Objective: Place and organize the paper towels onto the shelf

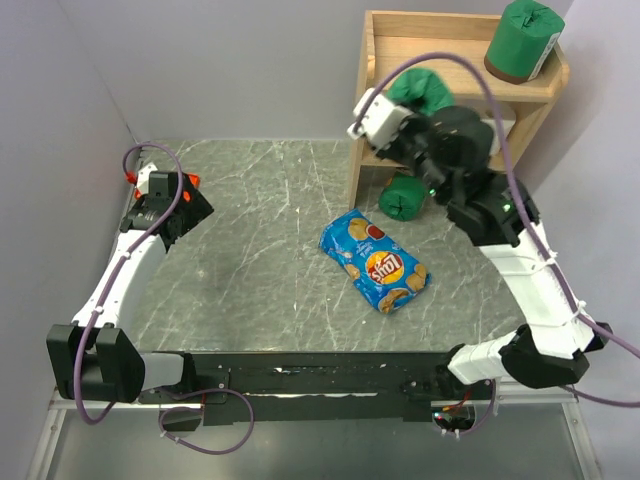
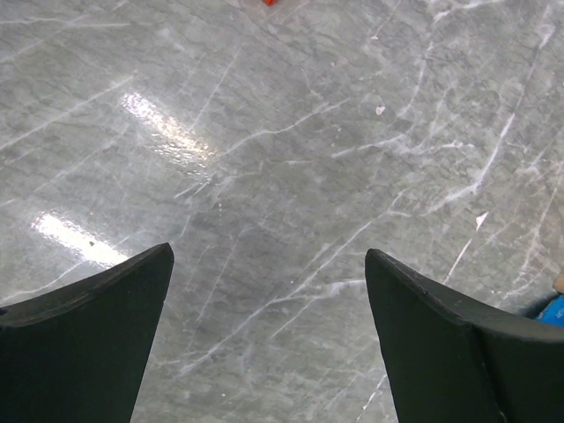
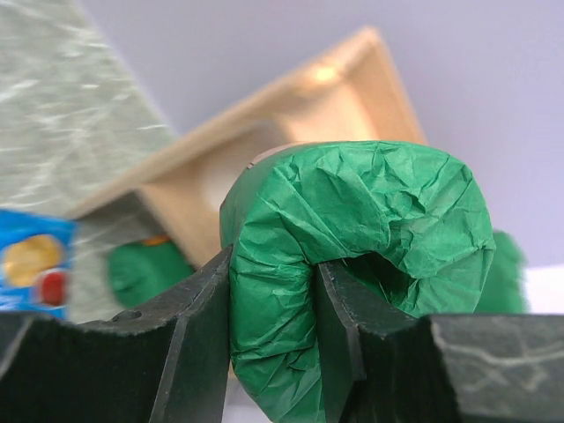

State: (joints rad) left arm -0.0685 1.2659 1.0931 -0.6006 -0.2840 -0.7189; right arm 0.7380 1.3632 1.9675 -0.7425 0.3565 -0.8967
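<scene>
The light wooden shelf (image 1: 385, 45) stands at the back right. One green-wrapped paper towel roll (image 1: 523, 40) stands on its top tier. Another green roll (image 1: 405, 197) lies low at the shelf's foot, and also shows blurred in the right wrist view (image 3: 141, 273). My right gripper (image 1: 415, 125) is shut on a third green roll (image 1: 422, 90), held in the air in front of the shelf's middle opening. In the right wrist view the gripper (image 3: 273, 326) pinches the wall of that roll (image 3: 370, 211), with one finger inside its hollow end. My left gripper (image 2: 269, 264) is open and empty over bare marble at the far left (image 1: 175, 205). A white roll is partly in view on the shelf's middle tier, behind my right gripper.
A blue chip bag (image 1: 375, 262) lies flat mid-table, in front of the shelf. Its edge shows in the left wrist view (image 2: 553, 308). Small red parts (image 1: 190, 181) show beside the left gripper. Grey walls close the back and left of the table (image 1: 260, 220).
</scene>
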